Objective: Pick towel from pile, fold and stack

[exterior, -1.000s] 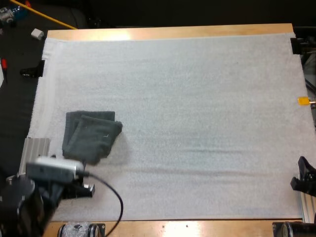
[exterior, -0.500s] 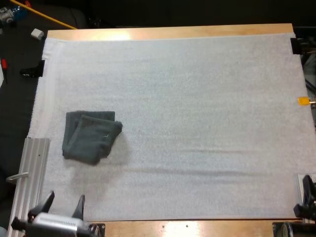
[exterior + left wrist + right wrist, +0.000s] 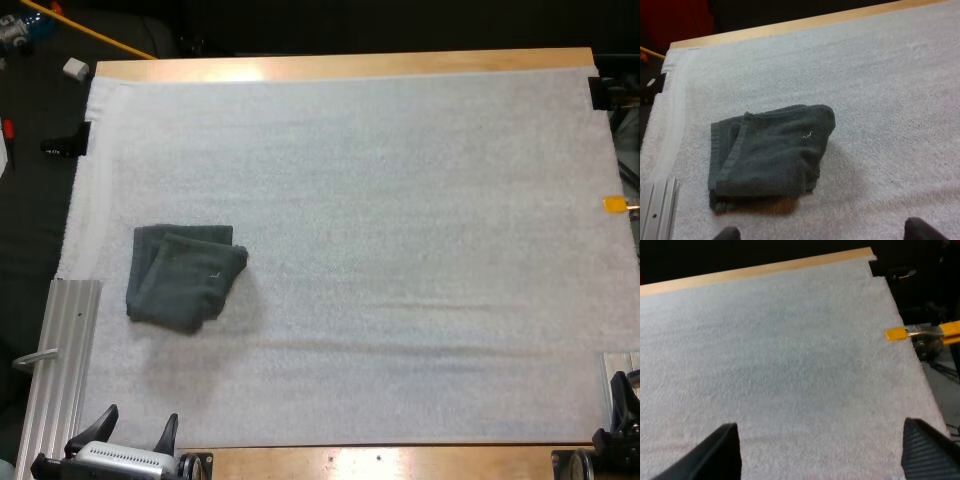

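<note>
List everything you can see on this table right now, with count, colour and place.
towel stack: one, dark grey-green, folded, on the mat's left part
mat: one, white, covering the table
table: one, wooden, bare rim along the far side
metal rail: one, silver, beside the mat's near left edge
left gripper: one, black fingers, open, at the mat's near edge, short of the towel stack
right gripper: one, black fingers, open, over bare mat at the near right
</note>
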